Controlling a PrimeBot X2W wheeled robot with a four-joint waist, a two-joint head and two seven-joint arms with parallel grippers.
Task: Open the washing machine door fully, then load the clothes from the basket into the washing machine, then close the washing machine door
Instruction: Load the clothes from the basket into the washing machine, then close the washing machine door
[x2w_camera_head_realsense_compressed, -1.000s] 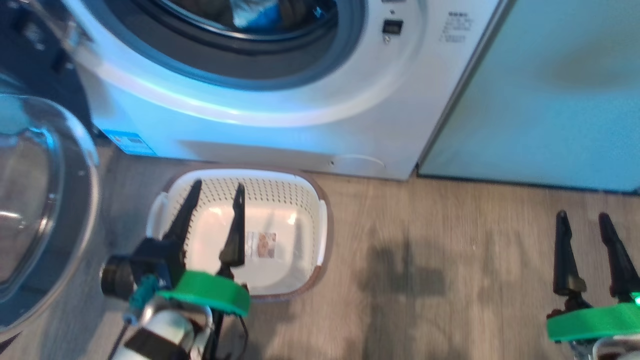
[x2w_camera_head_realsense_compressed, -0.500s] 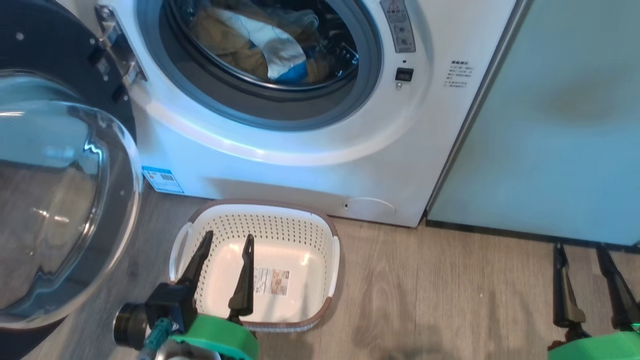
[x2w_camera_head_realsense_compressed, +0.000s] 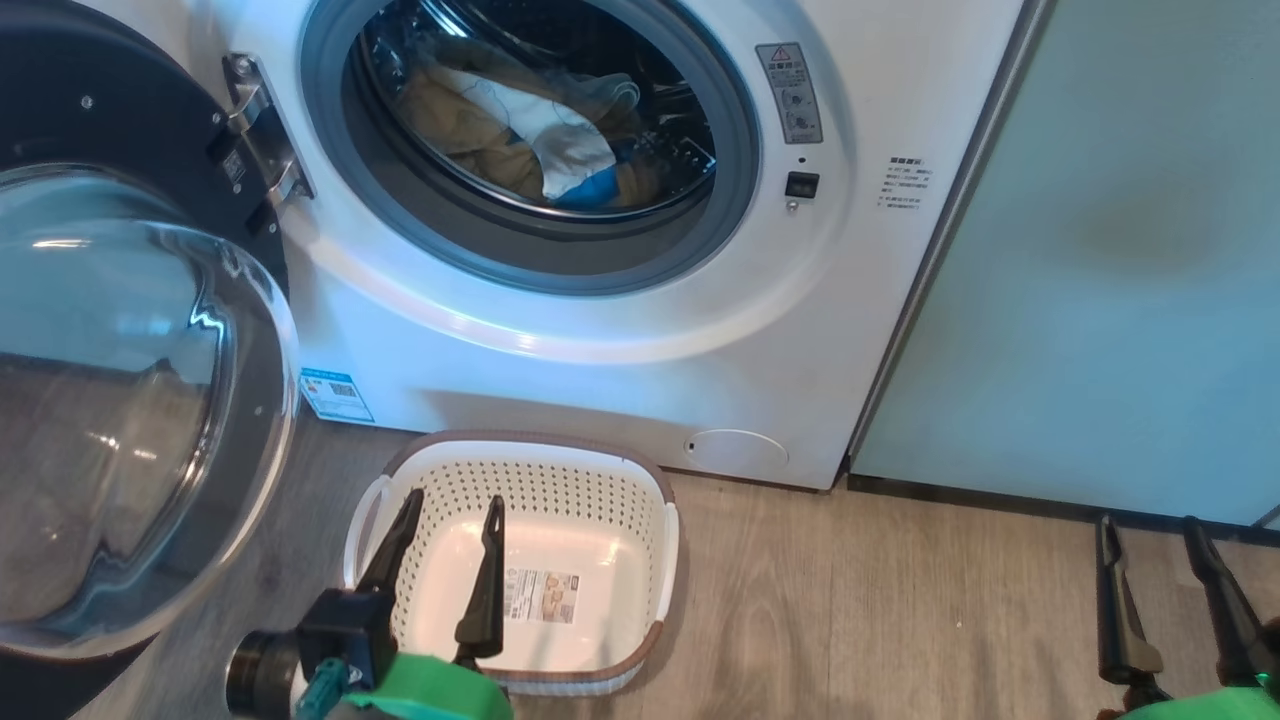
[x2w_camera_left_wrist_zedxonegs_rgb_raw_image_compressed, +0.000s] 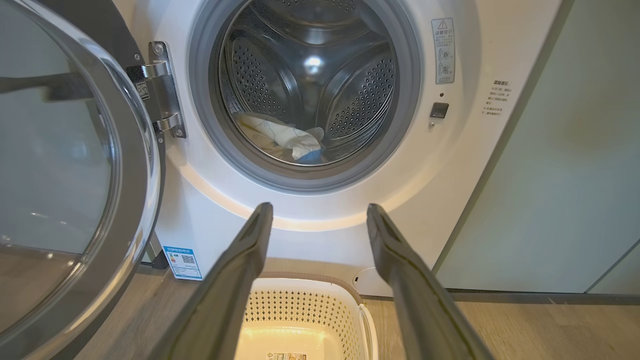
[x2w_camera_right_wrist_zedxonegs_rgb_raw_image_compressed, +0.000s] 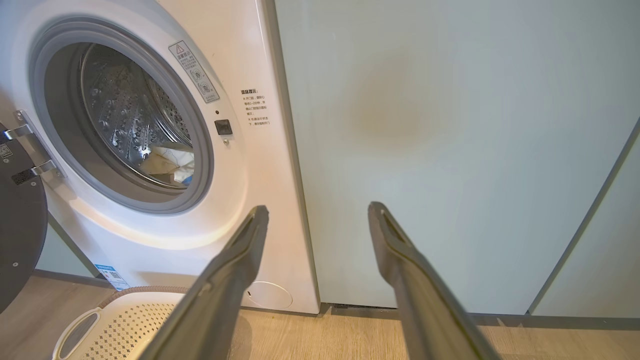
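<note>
In the head view, the big white front-loading washing machine (x2w_camera_head_realsense_compressed: 640, 340) takes up the upper centre of the frame. Its large round glossy black door (x2w_camera_head_realsense_compressed: 130, 400), with a clear domed glass centre, stands swung wide open at the left edge on a metal hinge (x2w_camera_head_realsense_compressed: 262, 140). The soft cream-yellow, white and blue clothes (x2w_camera_head_realsense_compressed: 530, 150) lie inside the steel drum at the top centre. The small cream perforated plastic basket (x2w_camera_head_realsense_compressed: 660, 520) with a brown rim sits on the grey wood-look floor (x2w_camera_head_realsense_compressed: 880, 600) at the lower centre, just in front of the machine, with a paper label (x2w_camera_head_realsense_compressed: 545, 582) showing on its base. The left gripper (x2w_camera_head_realsense_compressed: 453, 500) is at the lower left, its two dark fingers spread apart over the basket and holding nothing. The right gripper (x2w_camera_head_realsense_compressed: 1148, 523) is at the lower right, fingers likewise apart over bare floor. A pale green cabinet (x2w_camera_head_realsense_compressed: 1120, 250) fills the right side. In the left wrist view, the left gripper (x2w_camera_left_wrist_zedxonegs_rgb_raw_image_compressed: 320, 207) rises from the bottom, spread and unloaded, with the clothes (x2w_camera_left_wrist_zedxonegs_rgb_raw_image_compressed: 285, 142) low in the drum at the centre, the door (x2w_camera_left_wrist_zedxonegs_rgb_raw_image_compressed: 135, 200) at the left, a small blue sticker (x2w_camera_left_wrist_zedxonegs_rgb_raw_image_compressed: 182, 261) below it and the basket (x2w_camera_left_wrist_zedxonegs_rgb_raw_image_compressed: 300, 305) at the bottom centre. In the right wrist view, the right gripper (x2w_camera_right_wrist_zedxonegs_rgb_raw_image_compressed: 318, 207) is parted, the washing machine (x2w_camera_right_wrist_zedxonegs_rgb_raw_image_compressed: 240, 200) and clothes (x2w_camera_right_wrist_zedxonegs_rgb_raw_image_compressed: 172, 165) are at the left, the basket (x2w_camera_right_wrist_zedxonegs_rgb_raw_image_compressed: 125, 320) is at the lower left and the cabinet (x2w_camera_right_wrist_zedxonegs_rgb_raw_image_compressed: 450, 150) is at the right.
</note>
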